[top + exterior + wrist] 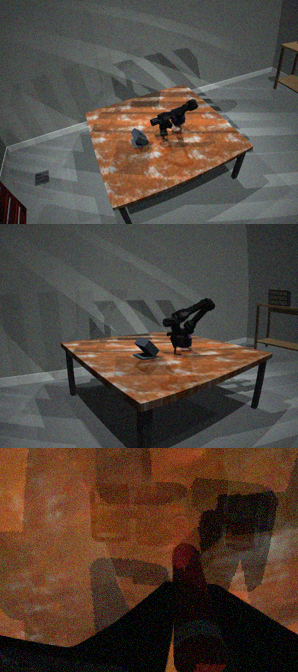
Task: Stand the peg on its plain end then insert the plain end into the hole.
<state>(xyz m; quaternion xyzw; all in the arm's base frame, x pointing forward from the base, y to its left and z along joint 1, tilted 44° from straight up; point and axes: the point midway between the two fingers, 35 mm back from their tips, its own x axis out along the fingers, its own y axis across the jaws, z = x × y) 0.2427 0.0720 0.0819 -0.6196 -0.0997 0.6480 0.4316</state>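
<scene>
The dark red peg (197, 603) (175, 350) is roughly upright between the fingers. In the wrist view its grey-white band is at the end nearer the camera, and its plain end points away, down toward the table. My gripper (189, 593) (175, 346) (163, 134) is shut on the peg. I cannot tell whether the plain end touches the table (179, 156) (194, 374). The blue-grey sloped panel (139, 138) (146, 347) stands on its flat base, to the left of the gripper in the top and exterior views. Its hole cannot be made out.
Dark shadows of the arm and slanting light bands cross the table and the floor. A wooden shelf (291, 78) (278, 343) stands off at the right. A red cabinet (9, 206) is at the lower left in the top view.
</scene>
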